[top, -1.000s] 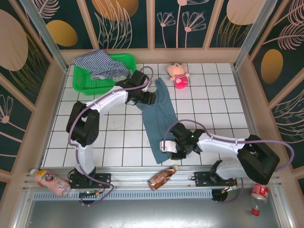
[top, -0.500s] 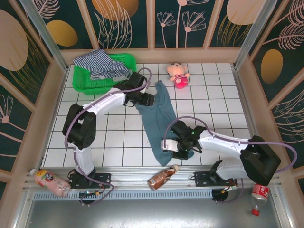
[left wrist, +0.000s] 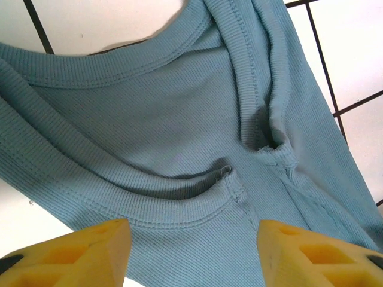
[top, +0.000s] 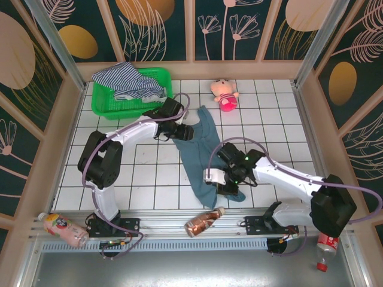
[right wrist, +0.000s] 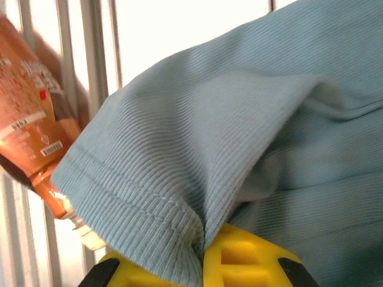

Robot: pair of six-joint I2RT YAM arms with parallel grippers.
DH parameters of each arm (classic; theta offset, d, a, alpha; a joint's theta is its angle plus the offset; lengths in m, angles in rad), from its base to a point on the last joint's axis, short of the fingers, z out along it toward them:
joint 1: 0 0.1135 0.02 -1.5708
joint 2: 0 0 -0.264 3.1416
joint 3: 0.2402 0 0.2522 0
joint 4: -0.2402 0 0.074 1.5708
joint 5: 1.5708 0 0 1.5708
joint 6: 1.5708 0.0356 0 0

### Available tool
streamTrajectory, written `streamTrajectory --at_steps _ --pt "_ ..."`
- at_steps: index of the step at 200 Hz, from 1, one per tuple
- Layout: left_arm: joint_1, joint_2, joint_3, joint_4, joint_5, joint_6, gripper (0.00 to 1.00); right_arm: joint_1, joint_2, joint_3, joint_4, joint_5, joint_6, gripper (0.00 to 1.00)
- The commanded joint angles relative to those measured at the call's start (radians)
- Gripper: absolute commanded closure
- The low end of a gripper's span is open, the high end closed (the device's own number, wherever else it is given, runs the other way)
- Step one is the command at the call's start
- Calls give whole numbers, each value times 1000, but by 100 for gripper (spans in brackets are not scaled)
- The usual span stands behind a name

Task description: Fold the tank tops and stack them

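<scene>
Ribbed teal tank top [top: 200, 156] is spread rumpled at centre; its 6 o'clock hem is clamped by the right gripper [right wrist: 206, 266]. Fingers of the left gripper [left wrist: 191, 248] are held apart, empty, above the 12 o'clock neckline.

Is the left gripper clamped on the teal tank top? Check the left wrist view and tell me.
No: the left gripper has its yellow fingers spread wide apart over the teal tank top, pinching no cloth.
</scene>
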State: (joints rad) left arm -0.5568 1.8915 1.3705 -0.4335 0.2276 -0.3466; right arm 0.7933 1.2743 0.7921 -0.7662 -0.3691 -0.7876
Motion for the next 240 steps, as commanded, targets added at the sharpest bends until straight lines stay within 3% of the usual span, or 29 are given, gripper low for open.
streamTrajectory --at_steps 1,103,194,240 --pt "-4 -3 26 19 -18 -3 41 -27 57 85 17 28 -56 94" --pt "17 -94 117 -138 -192 8 40 -143 299 369 85 82 -134 92" --pt "38 -256 -67 -157 -115 -69 39 -195 508 542 138 78 -185 90" --pt "39 -330 -211 -72 13 -146 39 -192 579 583 167 27 -189 88"
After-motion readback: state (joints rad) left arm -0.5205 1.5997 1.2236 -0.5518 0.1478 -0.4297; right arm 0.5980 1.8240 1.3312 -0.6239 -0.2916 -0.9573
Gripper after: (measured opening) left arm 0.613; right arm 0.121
